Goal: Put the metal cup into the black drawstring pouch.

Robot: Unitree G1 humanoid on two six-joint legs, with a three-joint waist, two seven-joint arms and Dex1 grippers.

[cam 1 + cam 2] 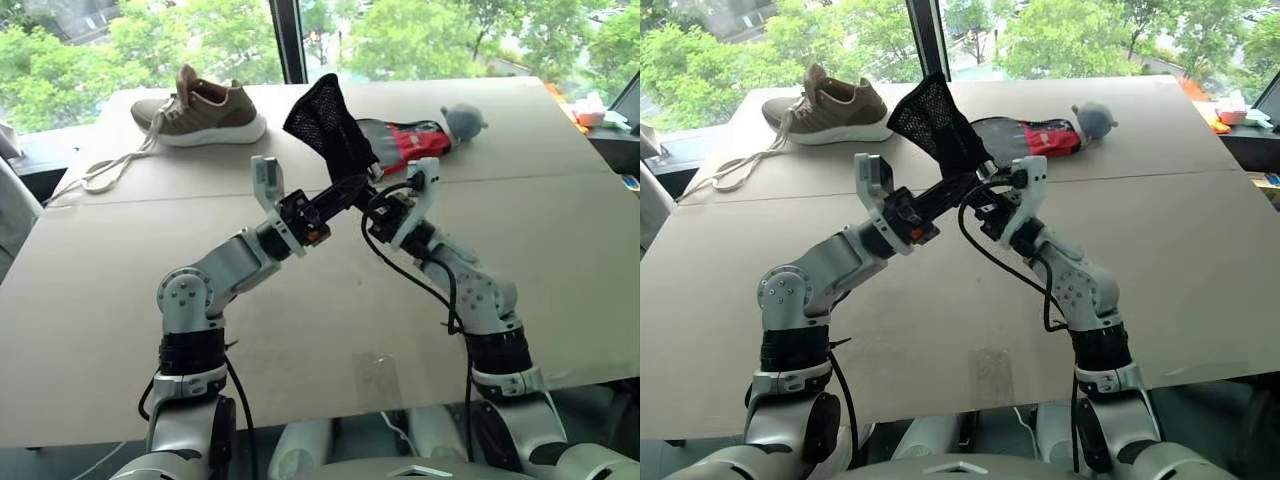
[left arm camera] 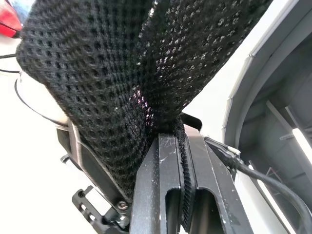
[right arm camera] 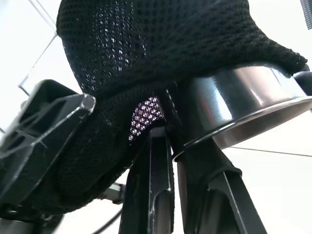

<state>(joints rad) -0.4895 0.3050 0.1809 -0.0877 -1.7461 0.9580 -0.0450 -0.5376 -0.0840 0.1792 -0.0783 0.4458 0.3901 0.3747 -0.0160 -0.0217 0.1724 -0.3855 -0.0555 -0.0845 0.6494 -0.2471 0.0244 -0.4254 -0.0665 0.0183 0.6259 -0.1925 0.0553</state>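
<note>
hanging up above the tabletop (image 1: 300, 330), the black drawstring pouch (image 1: 328, 125) is caught between both arms, its mesh body rising over the two wrists. left gripper (image 1: 345, 192) has its fingers (image 2: 168, 185) pressed together on the pouch's hem, a strip of black fabric squeezed right between them in the left wrist view. right gripper (image 1: 985, 205) meets it from the other side, fingers (image 3: 156, 185) nearly closed and pinching the pouch's edge together with the rim of the metal cup (image 3: 243, 107). the right wrist view shows it well: the shiny cup sits mouth-side toward the fingers, its upper part already draped under the black mesh, the rim poking out below the fabric. further back on the tabletop, a brown shoe (image 1: 205, 108) with loose white laces lies by the window, and a black-and-red case (image 1: 405, 140) rests just behind the pouch, with a grey soft toy (image 1: 462, 122) touching its far end.
</note>
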